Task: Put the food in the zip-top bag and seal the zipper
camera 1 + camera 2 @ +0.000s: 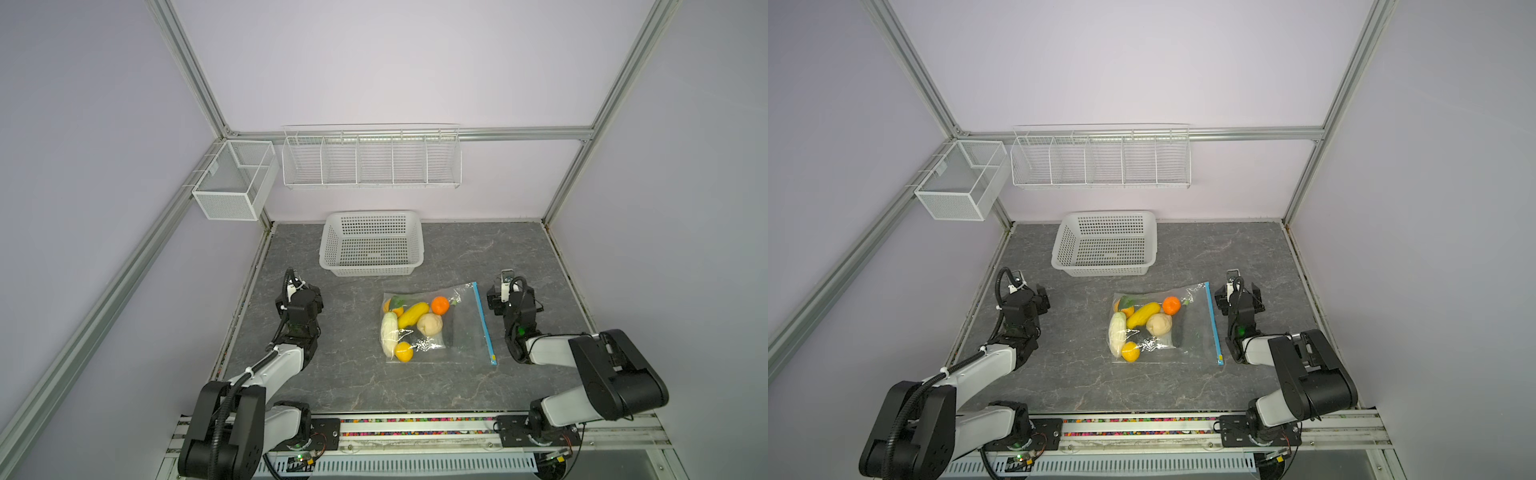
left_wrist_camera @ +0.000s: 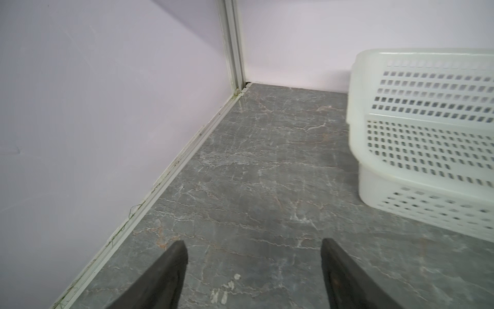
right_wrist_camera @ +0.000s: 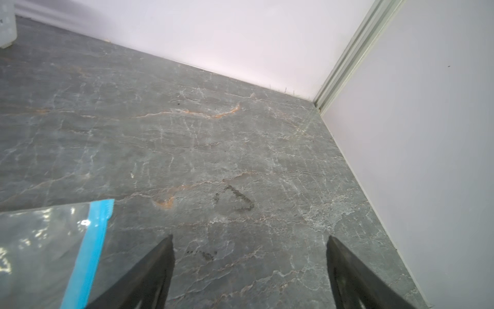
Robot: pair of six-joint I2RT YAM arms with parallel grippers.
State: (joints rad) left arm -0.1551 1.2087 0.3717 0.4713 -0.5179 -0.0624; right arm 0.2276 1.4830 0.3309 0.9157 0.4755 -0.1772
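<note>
The clear zip-top bag (image 1: 461, 332) (image 1: 1194, 332) lies flat at mid-table with the food inside: an orange (image 1: 440, 305), a yellow squash (image 1: 413, 314), a white cucumber (image 1: 389, 332), a beige piece (image 1: 429, 324) and a lemon (image 1: 404, 352). The blue zipper (image 1: 484, 324) (image 1: 1214, 324) (image 3: 91, 246) runs along the bag's right edge. My right gripper (image 1: 1239, 297) (image 3: 250, 236) stands open over bare table, just right of the bag's far corner (image 3: 40, 254). My left gripper (image 1: 1027, 297) (image 2: 253, 242) is open and empty, well left of the bag.
An empty white perforated basket (image 1: 372, 216) (image 2: 427, 133) stands behind the bag near the back wall. A wire rack (image 1: 372, 158) and a mesh box (image 1: 235, 178) hang on the walls. Side walls close in the table on the left and right.
</note>
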